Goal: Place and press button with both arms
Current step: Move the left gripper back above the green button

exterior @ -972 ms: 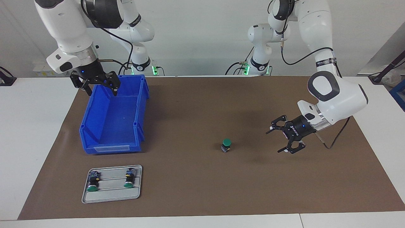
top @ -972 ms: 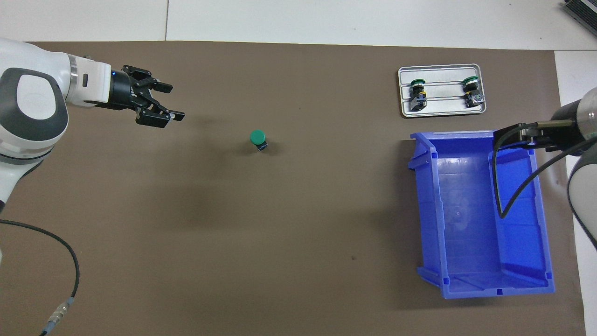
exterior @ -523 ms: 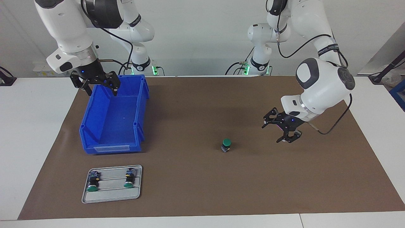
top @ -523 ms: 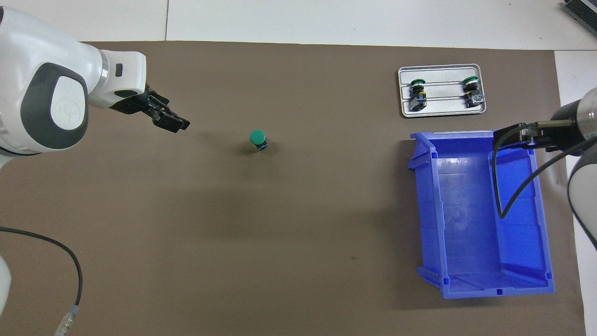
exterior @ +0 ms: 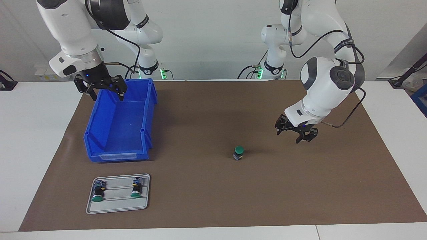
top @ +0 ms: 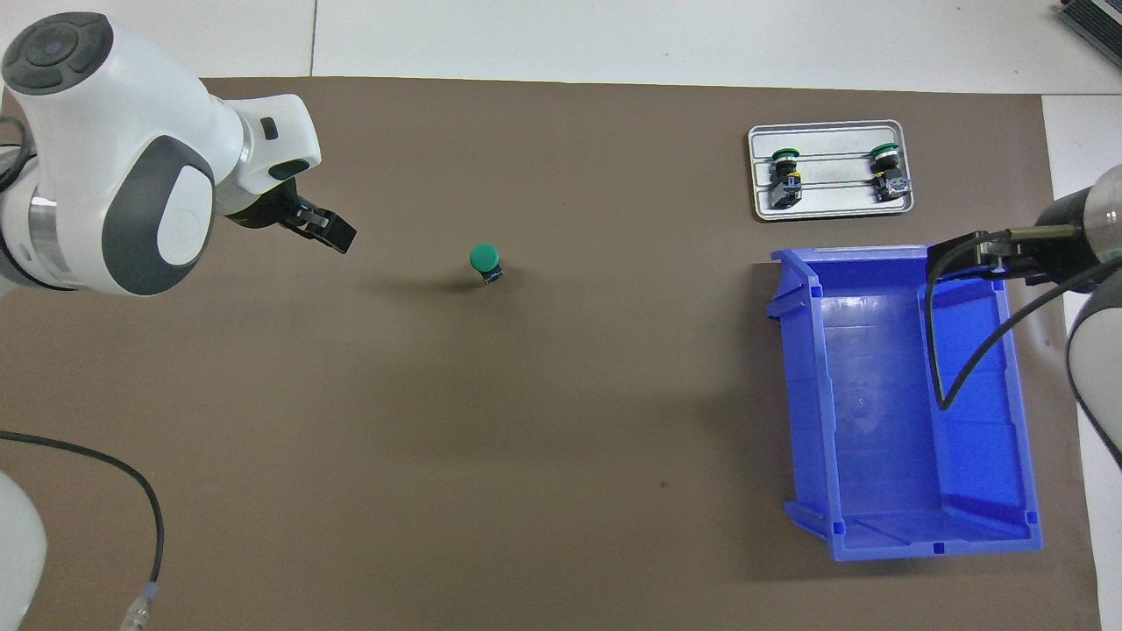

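The green push-button (exterior: 238, 153) stood upright on the brown mat (exterior: 213, 186), apart from the left gripper (exterior: 295, 133), which hung released over the mat toward the left arm's end. The right gripper (exterior: 106, 92) waited, released, over the blue bin (exterior: 116, 140).

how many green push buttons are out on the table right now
3. One button stands alone, cap up, mid-mat. Two more lie side by side on the grey tray, toward the right arm's end: one and the other. The blue bin looks empty.
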`<state>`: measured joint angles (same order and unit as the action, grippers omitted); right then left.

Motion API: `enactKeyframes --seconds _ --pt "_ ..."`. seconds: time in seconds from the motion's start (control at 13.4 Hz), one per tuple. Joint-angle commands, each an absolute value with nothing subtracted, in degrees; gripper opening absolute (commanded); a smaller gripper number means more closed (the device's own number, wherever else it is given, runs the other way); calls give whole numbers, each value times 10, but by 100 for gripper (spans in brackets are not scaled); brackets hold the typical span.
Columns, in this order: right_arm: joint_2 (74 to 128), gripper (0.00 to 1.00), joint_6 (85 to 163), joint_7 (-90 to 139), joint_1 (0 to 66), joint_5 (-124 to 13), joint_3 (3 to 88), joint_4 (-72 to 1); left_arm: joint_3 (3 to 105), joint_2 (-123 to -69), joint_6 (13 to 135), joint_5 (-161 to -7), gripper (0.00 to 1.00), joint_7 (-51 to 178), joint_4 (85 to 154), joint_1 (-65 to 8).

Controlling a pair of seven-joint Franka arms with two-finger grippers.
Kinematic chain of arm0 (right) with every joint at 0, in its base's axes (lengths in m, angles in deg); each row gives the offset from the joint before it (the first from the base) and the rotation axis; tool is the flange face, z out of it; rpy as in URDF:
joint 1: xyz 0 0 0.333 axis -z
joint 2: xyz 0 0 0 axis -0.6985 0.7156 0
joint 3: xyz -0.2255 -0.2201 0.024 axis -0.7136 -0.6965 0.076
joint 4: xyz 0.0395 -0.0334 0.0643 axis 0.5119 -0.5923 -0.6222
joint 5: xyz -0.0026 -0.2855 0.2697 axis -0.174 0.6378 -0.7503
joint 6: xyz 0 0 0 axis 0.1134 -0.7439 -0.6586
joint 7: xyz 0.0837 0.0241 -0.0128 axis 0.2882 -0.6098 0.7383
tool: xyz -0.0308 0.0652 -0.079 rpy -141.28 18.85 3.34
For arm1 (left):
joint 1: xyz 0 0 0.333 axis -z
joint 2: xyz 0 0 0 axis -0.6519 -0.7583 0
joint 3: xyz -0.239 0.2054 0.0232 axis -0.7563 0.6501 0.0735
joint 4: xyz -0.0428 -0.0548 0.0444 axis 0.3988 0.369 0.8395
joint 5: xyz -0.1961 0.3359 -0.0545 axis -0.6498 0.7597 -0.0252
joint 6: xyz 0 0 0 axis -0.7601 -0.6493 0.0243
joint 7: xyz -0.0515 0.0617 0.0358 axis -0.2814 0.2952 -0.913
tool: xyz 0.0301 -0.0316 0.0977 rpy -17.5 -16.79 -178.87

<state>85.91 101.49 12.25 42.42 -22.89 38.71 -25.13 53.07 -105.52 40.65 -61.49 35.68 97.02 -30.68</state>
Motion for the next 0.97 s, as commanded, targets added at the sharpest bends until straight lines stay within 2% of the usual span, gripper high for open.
enactKeyframes --seconds 0.0,0.6,0.75,0.9 --pt "857 100 1010 135 427 -239 389 -253 536 -1044 392 -588 84 438 968 -286" --pt "857 100 1010 135 427 -239 388 -253 537 -1044 402 -586 84 525 971 -250" --pt "857 100 1010 135 427 -239 388 -252 536 -1044 411 -586 75 561 972 -238" --pt "857 100 1010 135 427 -239 389 -253 536 -1045 418 -586 53 596 973 -224"
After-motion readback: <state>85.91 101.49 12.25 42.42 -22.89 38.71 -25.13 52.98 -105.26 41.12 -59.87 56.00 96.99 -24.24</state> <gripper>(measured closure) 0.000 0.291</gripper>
